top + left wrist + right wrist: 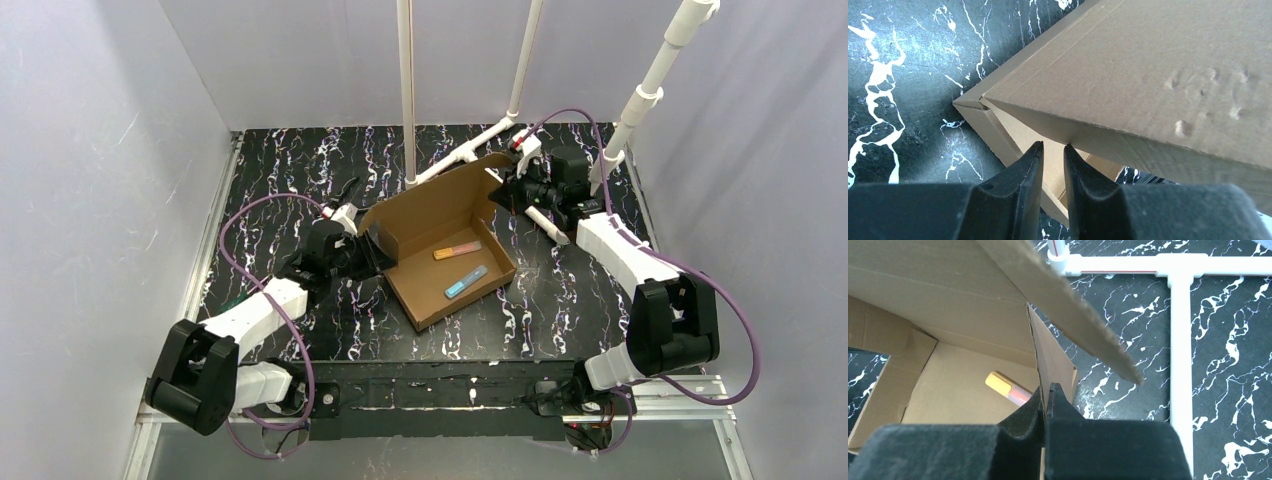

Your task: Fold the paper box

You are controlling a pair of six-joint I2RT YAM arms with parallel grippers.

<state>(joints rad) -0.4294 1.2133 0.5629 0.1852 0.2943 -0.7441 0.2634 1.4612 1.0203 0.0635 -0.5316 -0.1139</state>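
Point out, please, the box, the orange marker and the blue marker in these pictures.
box [425, 290]: top view, bare floor of its tray.
orange marker [457, 250]: top view, middle of its barrel.
blue marker [466, 282]: top view, middle of its barrel.

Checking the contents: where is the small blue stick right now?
Top view, centre: the small blue stick lies inside the open brown cardboard box, just below the orange-pink stick in the frame.
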